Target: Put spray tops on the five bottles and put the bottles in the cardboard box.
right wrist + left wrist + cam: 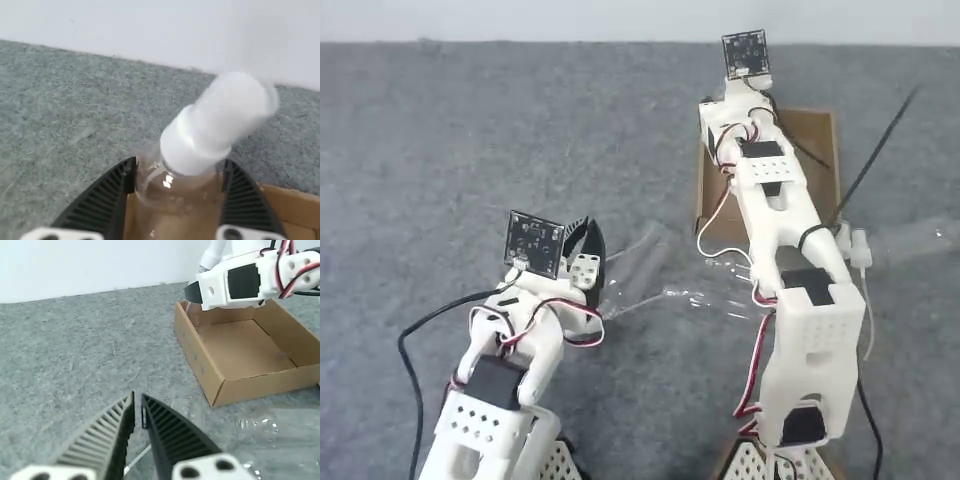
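Between the jaws of the right gripper [180, 167] sits a clear plastic bottle [170, 194] with a white spray top [220, 120], being let go just under the cap; its lower part is inside the open brown cardboard box [292, 205]; the placing would go best lowered close to the box floor, then released gently so the bottle does not topple; the left gripper [138, 405] is nearly closed and empty, just above another clear bottle [260, 426] lying on grey carpet [75, 340].

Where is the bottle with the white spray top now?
The right gripper is letting go of the bottle, shown in the right wrist view, in the cardboard box on the right side of the table.
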You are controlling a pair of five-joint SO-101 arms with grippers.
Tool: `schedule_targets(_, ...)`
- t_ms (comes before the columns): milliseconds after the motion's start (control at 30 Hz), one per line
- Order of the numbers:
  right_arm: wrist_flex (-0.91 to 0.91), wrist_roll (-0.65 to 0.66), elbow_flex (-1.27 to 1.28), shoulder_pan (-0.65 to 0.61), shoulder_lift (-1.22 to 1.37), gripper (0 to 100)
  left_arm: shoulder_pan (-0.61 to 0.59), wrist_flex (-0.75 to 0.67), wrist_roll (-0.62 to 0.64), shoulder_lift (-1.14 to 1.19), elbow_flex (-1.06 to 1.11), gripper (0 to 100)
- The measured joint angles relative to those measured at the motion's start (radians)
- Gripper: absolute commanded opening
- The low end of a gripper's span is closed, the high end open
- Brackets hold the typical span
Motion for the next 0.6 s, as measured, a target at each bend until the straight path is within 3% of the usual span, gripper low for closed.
schedule_targets(167,0.0,0.0,0.0,0.003,0.0,31.8,0.0,0.0,0.0,0.0,0.0,1)
schedule_targets(600,0.052,-0.002,-0.023,0.0,-0.006,31.9,0.0,0.0,0.0,0.0,0.0,1)
